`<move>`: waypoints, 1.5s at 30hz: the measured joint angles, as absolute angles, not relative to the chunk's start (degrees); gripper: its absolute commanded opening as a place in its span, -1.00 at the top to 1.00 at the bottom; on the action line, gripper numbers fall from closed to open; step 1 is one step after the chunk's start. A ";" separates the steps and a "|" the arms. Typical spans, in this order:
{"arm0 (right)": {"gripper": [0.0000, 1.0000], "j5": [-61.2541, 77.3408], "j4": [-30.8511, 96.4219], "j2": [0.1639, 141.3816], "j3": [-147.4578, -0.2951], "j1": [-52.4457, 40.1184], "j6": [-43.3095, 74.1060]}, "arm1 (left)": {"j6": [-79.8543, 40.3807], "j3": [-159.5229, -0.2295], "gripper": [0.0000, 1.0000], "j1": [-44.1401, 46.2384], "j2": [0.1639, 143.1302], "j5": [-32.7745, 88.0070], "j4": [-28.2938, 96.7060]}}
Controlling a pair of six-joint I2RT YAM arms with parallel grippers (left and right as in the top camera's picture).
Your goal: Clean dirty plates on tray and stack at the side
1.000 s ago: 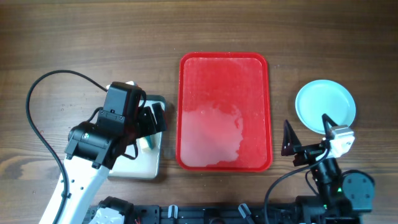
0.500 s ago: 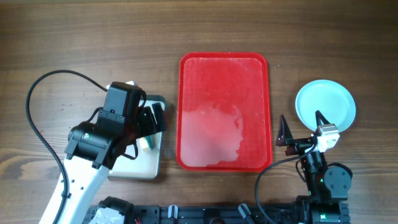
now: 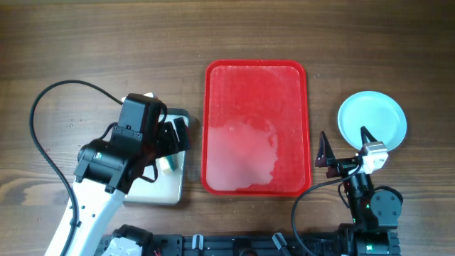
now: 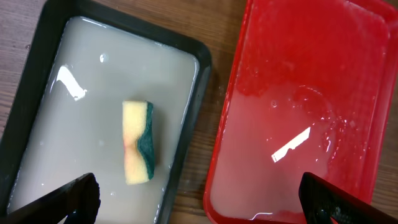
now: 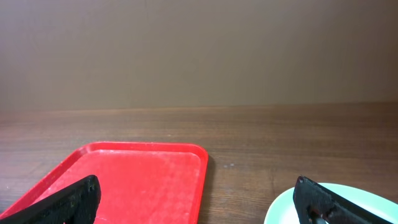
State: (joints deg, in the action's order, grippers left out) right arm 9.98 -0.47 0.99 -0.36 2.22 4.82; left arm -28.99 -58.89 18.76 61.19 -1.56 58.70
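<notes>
The red tray [image 3: 257, 71] lies at the table's middle, wet and with no plate on it; it also shows in the left wrist view [image 4: 292, 93] and the right wrist view [image 5: 137, 180]. A pale blue plate [image 3: 372, 118] sits on the table to the tray's right, with no smear visible; its edge shows in the right wrist view [image 5: 286, 208]. Whether other plates lie under it I cannot tell. My left gripper [image 4: 199, 199] is open and empty above the gap between the cream tray and the red tray. My right gripper [image 3: 346, 151] is open and empty, well above the table at the front right.
A dark-rimmed cream tray [image 4: 37, 68] with milky water holds a yellow and green sponge [image 4: 138, 142]; it lies left of the red tray, partly under my left arm [image 3: 117, 153]. A black cable [image 3: 43, 107] loops at the far left.
My right arm shifted slightly toward the red tray and its gripper went down between one second ago and half a second ago. Nothing has moved since. The left arm is just starting to move.
</notes>
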 measured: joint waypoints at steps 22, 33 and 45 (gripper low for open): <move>-1.00 9.76 -0.49 0.82 -0.36 2.22 4.84 | -24.01 -10.83 -1.00 -3.88 0.86 7.20 6.63; -1.00 9.76 -0.49 0.82 -0.36 2.22 4.82 | -23.99 -0.58 -1.00 0.30 0.73 4.10 3.84; -0.99 9.76 -0.47 0.82 -0.36 2.22 4.82 | -23.99 -0.58 -1.00 0.30 0.73 3.92 3.84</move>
